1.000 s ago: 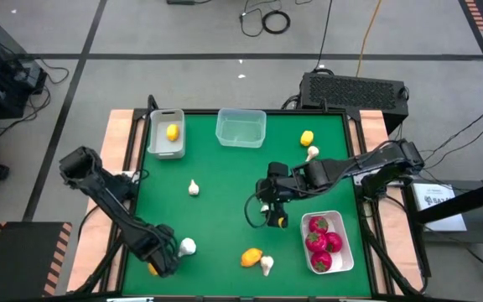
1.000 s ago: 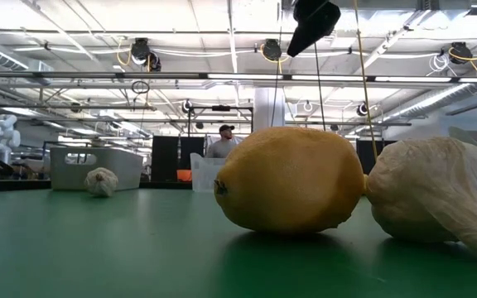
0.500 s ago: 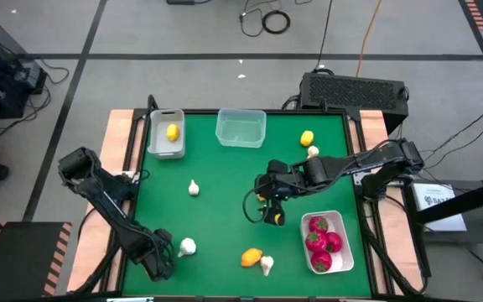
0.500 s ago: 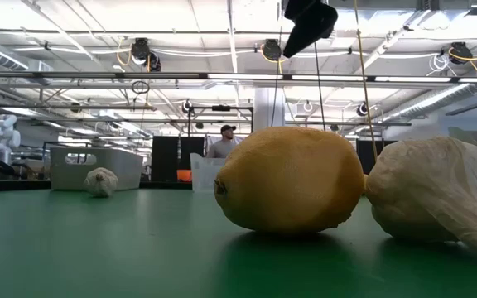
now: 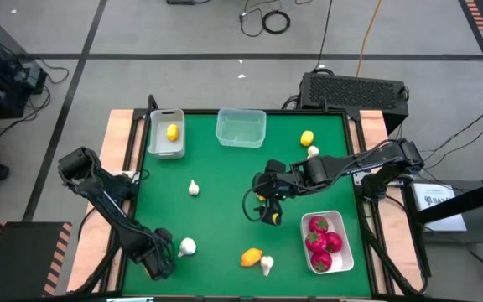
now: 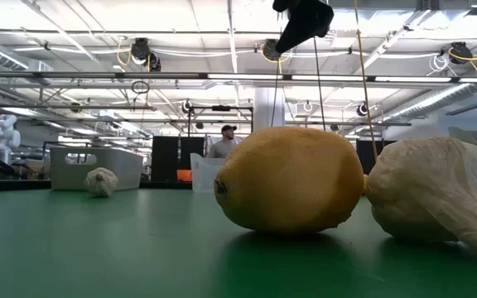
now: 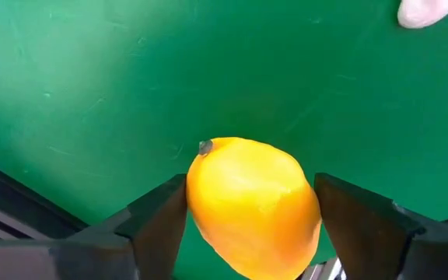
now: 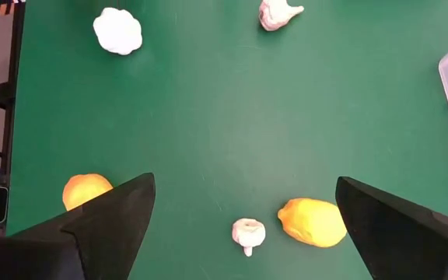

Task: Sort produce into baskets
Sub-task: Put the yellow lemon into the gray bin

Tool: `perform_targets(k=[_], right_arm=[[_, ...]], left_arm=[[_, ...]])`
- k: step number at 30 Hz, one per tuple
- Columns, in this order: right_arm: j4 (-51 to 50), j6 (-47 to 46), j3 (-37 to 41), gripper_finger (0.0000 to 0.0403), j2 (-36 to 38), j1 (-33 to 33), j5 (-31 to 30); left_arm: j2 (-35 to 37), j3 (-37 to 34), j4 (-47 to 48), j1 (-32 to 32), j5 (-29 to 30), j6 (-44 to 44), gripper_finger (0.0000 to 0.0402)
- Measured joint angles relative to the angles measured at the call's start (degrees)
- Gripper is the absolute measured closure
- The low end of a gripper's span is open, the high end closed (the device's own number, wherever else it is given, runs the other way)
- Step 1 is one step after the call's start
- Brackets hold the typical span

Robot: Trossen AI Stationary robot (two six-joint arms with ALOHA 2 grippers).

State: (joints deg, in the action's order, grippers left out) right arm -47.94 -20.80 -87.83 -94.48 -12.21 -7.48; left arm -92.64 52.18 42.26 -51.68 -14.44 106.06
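Since the earlier frame, right gripper (image 5: pixel 262 210) has drifted slightly toward the desk (image 5: pixel 225 201) centre. High view: it hovers open, empty; red fruits fill the tray (image 5: pixel 345 252) beside it. Left wrist view: left gripper (image 7: pixel 251 214) brackets a lemon (image 7: pixel 251 206), glossy yellow-orange, between its fingers at the desk's near-left corner. Close squarely before lifting.
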Motion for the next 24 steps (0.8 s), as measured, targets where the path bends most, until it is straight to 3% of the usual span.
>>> perform_targets(k=[7,13,17,24], right_arm=[[-0.2,-0.2,0.0,0.0014,0.0,0.0,0.0],[-0.2,-0.2,0.0,0.0014,0.0,0.3,0.0],[-0.3,-1.0,0.0,0.0014,0.0,0.6,0.0],[-0.2,-2.7,0.0,0.0014,0.0,0.7,0.0]], left_arm=[[1.8,-0.3,0.0,1.0,-0.3,-3.0,0.0166],[10.6,-0.2,6.7,4.6,2.9,-3.5,0.0168],[19.7,1.6,15.1,7.8,11.8,-3.5,0.0169],[37.2,3.4,29.5,18.3,33.4,-8.2,0.0170]])
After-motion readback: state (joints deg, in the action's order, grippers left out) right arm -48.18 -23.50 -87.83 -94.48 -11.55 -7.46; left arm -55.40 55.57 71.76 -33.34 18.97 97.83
